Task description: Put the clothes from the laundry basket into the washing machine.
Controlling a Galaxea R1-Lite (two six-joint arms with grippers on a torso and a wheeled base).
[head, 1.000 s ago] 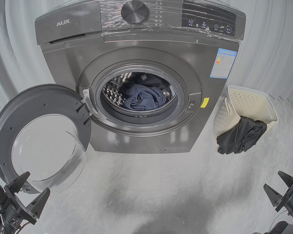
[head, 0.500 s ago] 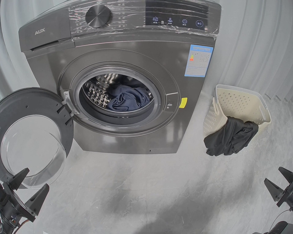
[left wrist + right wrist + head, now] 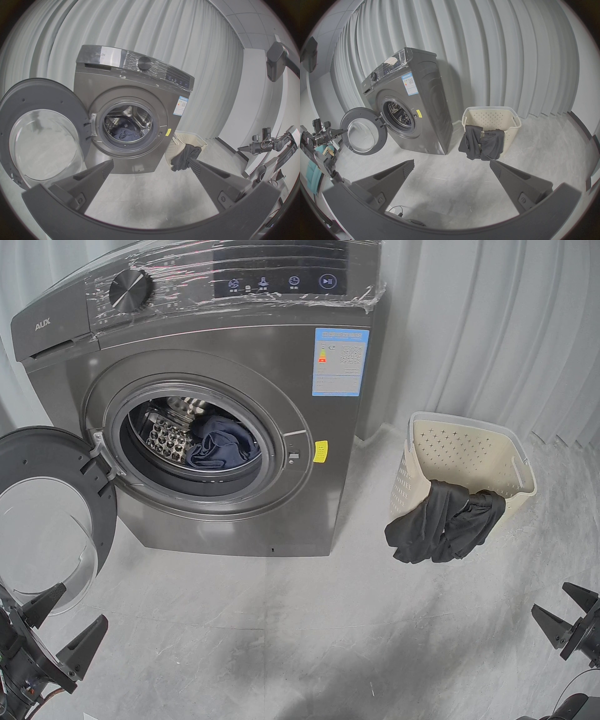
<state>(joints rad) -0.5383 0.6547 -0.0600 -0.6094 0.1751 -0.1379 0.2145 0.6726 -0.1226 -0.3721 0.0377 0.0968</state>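
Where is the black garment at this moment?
In the head view, the black garment hangs over the front rim of the laundry basket, which stands on the floor to the right of the washing machine.

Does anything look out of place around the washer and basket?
A dark garment hangs over the front rim of the basket, drooping to the floor. Crinkled plastic wrap covers the top of the washer.

Washing machine (image 3: 206, 334) at upper left, laundry basket (image 3: 475, 440) to its right.
The door (image 3: 37, 452) hangs open at the frame's left edge. A garment (image 3: 219, 443) lies in the drum (image 3: 164, 435), and a second garment (image 3: 444, 524) hangs over the basket's near rim. The left gripper (image 3: 81, 604) sits in the lower left corner, the right gripper (image 3: 550, 597) in the lower right.
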